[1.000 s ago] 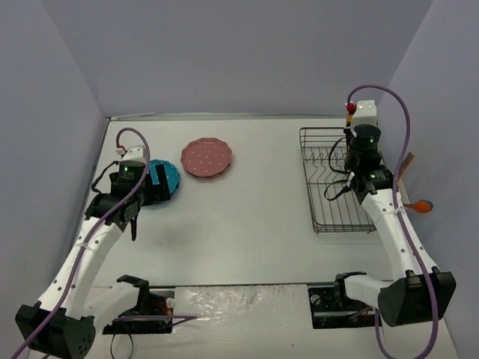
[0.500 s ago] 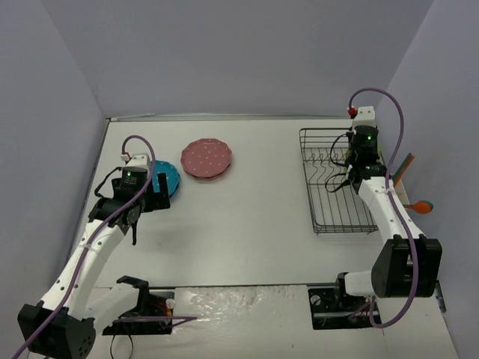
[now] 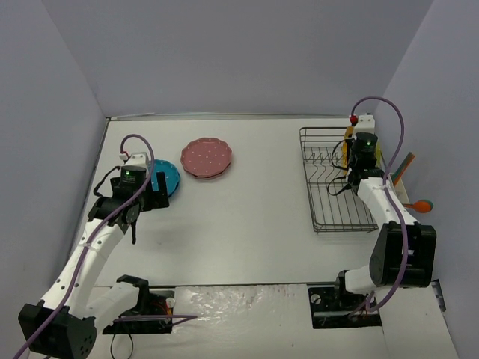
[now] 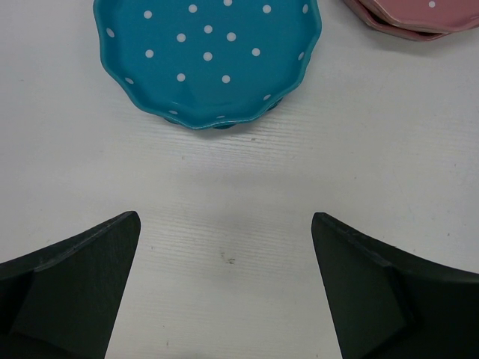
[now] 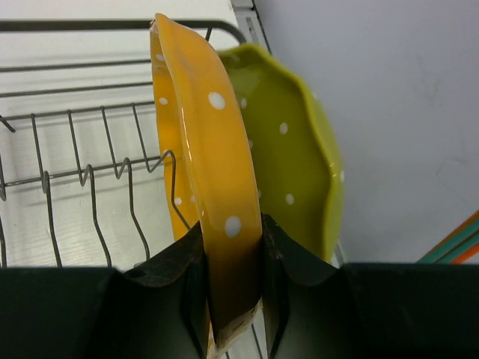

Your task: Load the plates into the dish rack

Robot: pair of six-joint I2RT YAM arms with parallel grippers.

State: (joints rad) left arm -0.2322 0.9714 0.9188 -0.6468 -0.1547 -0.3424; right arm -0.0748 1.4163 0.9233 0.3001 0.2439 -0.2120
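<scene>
Orange plate point(image 5: 206, 172) is up on its edge at the far end of the dish rack point(image 5: 75, 172). The right hand point(image 5: 232, 258) has it pinched by the lower rim, one finger clamped on each face. Just beside it, on the wall side, a green plate point(image 5: 299, 179) stands upright too. Across the tabletop point(image 4: 247, 187), the blue plate point(image 4: 209, 52) lies flat. The left hand point(image 4: 224, 232) hovers just short of it, spread wide with nothing between its fingers. Pink plates point(image 3: 206, 158) sit stacked just beside the blue one, a small gap between them.
</scene>
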